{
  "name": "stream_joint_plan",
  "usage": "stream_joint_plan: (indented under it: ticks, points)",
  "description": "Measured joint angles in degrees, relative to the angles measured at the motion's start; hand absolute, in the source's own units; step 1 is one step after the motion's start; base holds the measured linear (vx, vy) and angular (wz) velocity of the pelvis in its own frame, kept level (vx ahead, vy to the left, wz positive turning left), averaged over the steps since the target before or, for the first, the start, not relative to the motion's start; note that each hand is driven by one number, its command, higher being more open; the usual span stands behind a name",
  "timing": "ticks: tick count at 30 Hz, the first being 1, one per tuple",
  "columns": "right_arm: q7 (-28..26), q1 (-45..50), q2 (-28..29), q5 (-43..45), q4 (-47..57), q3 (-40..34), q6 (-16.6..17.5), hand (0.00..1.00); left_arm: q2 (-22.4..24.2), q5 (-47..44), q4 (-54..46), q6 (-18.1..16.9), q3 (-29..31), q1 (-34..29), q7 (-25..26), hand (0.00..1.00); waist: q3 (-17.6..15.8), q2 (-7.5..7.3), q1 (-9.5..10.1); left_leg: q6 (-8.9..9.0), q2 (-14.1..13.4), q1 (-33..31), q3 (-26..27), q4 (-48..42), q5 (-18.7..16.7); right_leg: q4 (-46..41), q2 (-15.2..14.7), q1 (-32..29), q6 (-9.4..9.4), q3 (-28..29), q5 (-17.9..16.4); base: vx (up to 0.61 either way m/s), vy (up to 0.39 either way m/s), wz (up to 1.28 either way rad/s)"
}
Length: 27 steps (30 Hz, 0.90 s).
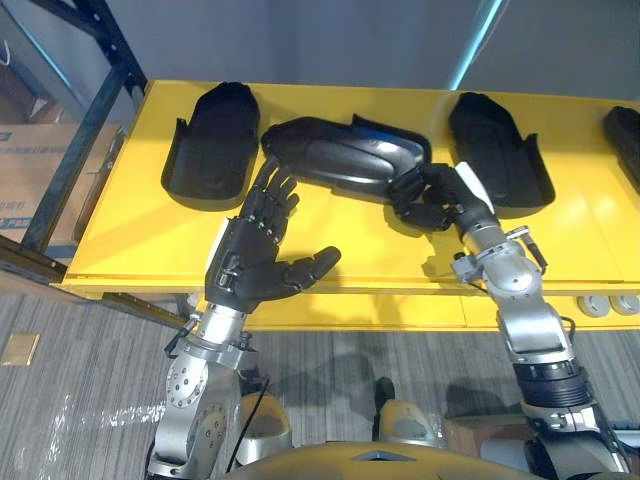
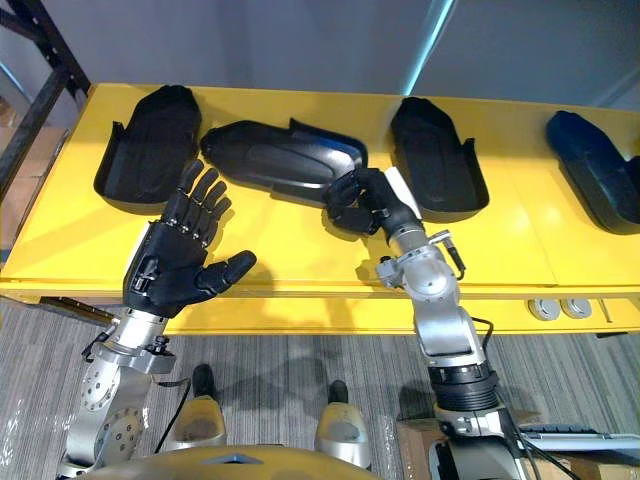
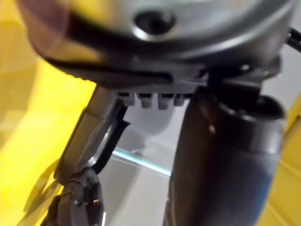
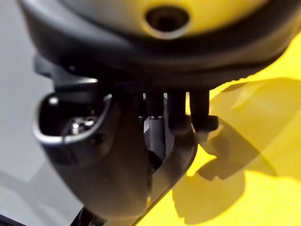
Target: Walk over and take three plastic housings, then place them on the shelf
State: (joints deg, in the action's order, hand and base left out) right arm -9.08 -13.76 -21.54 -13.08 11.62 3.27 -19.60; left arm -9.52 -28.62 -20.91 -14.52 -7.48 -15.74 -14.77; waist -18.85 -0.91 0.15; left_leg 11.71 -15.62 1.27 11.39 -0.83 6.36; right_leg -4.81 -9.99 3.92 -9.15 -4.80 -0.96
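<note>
Several black plastic housings lie on the yellow shelf [image 1: 330, 265]. The middle housing [image 1: 340, 155] lies crosswise, and my right hand [image 1: 432, 200] is shut on its right end. In the right wrist view the fingers [image 4: 188, 113] curl over the housing's edge [image 4: 117, 165]. My left hand [image 1: 255, 265] is open above the shelf's front, palm facing inward and fingers spread, its fingertips close to the middle housing's left end. One housing [image 1: 212, 145] lies to the left, another [image 1: 498, 150] to the right, and a further one [image 2: 592, 170] at the far right.
A dark rack upright [image 1: 85, 130] slants along the shelf's left side, with a cardboard box [image 1: 35, 170] behind it. Two small round white parts [image 1: 608, 305] sit under the front edge on the right. Grey striped floor lies below.
</note>
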Motion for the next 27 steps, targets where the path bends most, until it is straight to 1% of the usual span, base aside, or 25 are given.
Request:
stream_joint_plan:
  ticks: [1,4,6,8,9,11,14,16,19,21,22,23,24,26,27]
  points:
    - [0.01,0.0,0.47,-0.1,0.48,1.26,-1.43,0.0,0.0,0.01,0.0,0.21,-0.61,0.0,0.61,1.0,0.18,0.08,-0.35,-0.02,0.0,0.31,0.23,0.04,-0.03,0.0,-0.01,0.08,0.0,0.15,-0.06,-0.03,-0.009,-0.07]
    - [0.41,0.02,1.91,-0.06,0.7,2.08,-3.23,0.0,0.04,0.04,0.01,1.24,-1.4,-0.03,0.95,1.0,0.88,0.25,-0.43,-0.09,0.0,0.38,0.44,0.07,-0.04,0.03,-0.03,-0.04,-0.04,0.37,-0.03,-0.01,-0.004,-0.04]
    - [0.59,0.06,2.14,-0.08,0.7,3.26,-5.19,0.0,0.05,0.03,0.0,1.32,-1.47,-0.1,1.22,1.0,2.16,0.3,-0.38,-0.09,0.01,0.38,0.47,0.15,-0.04,0.13,-0.03,-0.06,-0.07,0.36,0.0,0.0,0.0,0.0]
    - [0.49,0.29,2.17,-0.03,0.7,4.04,-6.07,0.0,0.13,0.03,0.0,1.35,-1.47,-0.1,1.52,1.0,3.02,0.31,-0.37,-0.07,0.02,0.38,0.53,0.22,-0.06,0.28,-0.03,-0.04,-0.1,0.37,0.03,0.0,0.0,0.0]
    - [0.34,0.81,2.26,0.12,0.7,4.43,-6.09,1.0,0.16,0.02,0.01,1.43,-1.4,-0.13,1.6,1.0,3.67,0.36,-0.31,-0.06,0.02,0.37,0.54,0.25,-0.07,0.43,-0.03,0.01,-0.18,0.36,0.08,0.0,0.0,0.0]
    - [0.94,1.54,2.32,0.19,0.7,5.39,-5.89,1.0,0.28,0.02,0.0,1.84,-1.13,-0.14,1.57,1.0,4.51,0.45,-0.32,-0.05,0.03,0.38,0.59,0.27,-0.08,0.71,-0.03,0.12,-0.27,0.37,0.18,0.0,0.0,0.0]
    - [3.85,2.13,2.36,0.57,0.55,7.54,-5.1,1.0,0.61,0.02,0.0,2.38,-1.21,-0.15,1.52,1.0,5.24,0.76,-0.39,-0.04,0.03,0.45,0.65,0.36,-0.08,0.89,-0.03,0.23,-0.34,0.37,0.23,0.0,0.0,0.0]
    - [7.49,2.17,2.66,1.21,0.48,8.71,-3.96,1.0,0.72,0.03,0.01,2.83,-1.78,-0.16,1.5,1.0,5.41,1.05,-0.27,-0.11,0.07,0.98,0.81,1.27,0.3,0.92,0.0,0.29,-0.36,0.37,0.24,0.0,0.0,0.0]
    - [10.82,1.83,3.89,1.22,0.45,8.85,-1.55,1.0,0.72,0.03,0.03,3.45,-2.37,-0.17,1.53,1.0,5.61,1.29,-0.26,-0.08,0.1,1.25,0.85,1.9,0.59,1.01,0.05,0.35,-0.35,0.34,0.23,0.0,0.0,0.0]
    - [12.65,1.26,3.85,1.1,0.45,9.0,2.5,1.0,0.7,0.03,0.1,3.52,-3.34,-0.21,1.46,1.0,5.98,1.66,-0.2,-0.03,0.13,1.25,0.86,2.23,0.83,1.03,0.08,0.22,-0.36,0.32,0.25,0.0,0.0,0.0]
    - [12.74,1.05,3.84,1.02,0.45,8.96,3.61,1.0,0.69,0.01,0.13,3.52,-3.46,-0.23,1.41,1.0,6.1,1.74,-0.21,-0.02,0.13,1.25,0.85,2.23,0.84,1.03,0.09,0.22,-0.36,0.32,0.25,0.0,0.0,0.0]
    - [12.59,0.57,3.58,0.67,0.48,8.9,6.79,1.0,0.64,-0.01,0.14,3.52,-3.42,-0.29,0.96,1.0,6.27,1.9,-0.28,-0.06,0.13,1.25,0.84,2.24,0.92,1.04,0.09,0.25,-0.36,0.32,0.26,0.0,0.0,0.0]
    - [11.92,-0.13,2.68,-0.05,0.74,8.69,9.72,1.0,0.59,-0.03,0.15,3.52,-3.36,-0.34,0.37,1.0,6.41,1.98,-0.32,-0.12,0.13,1.25,0.8,2.24,1.22,1.04,0.09,0.3,-0.38,0.32,0.28,0.0,0.0,0.0]
    - [9.87,-0.92,0.17,0.24,1.67,7.76,12.97,1.0,0.47,-0.04,0.27,3.51,-3.34,-0.48,-0.48,1.0,6.72,1.91,-0.25,-0.13,0.14,1.25,0.73,2.24,1.23,1.05,0.09,0.41,-0.4,0.32,0.29,0.0,-0.004,0.02]
    - [7.9,-0.92,-2.62,0.58,3.31,6.31,15.71,1.0,0.32,-0.09,0.36,3.5,-3.21,-0.68,-1.17,1.0,6.91,1.85,-0.16,-0.13,0.15,1.25,0.55,2.24,1.23,1.1,0.1,0.62,-0.4,0.23,0.28,0.0,-0.011,0.06]
